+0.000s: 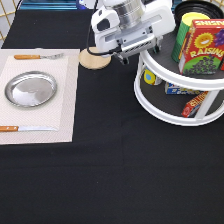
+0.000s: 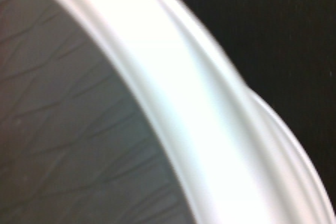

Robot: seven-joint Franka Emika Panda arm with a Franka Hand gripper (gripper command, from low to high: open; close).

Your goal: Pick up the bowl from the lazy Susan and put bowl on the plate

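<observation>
Shiny metal plate; glossy white lazy Susan rim.

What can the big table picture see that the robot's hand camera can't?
Only the exterior view shows the round shiny silver plate on its mat at the exterior view's left, the glossy black bowl on the top tier, the red raisin box, and the gripper beside the turntable's rim. Only the wrist view shows the grey shelf's grain up close. Both show the white two-tier lazy Susan.
</observation>
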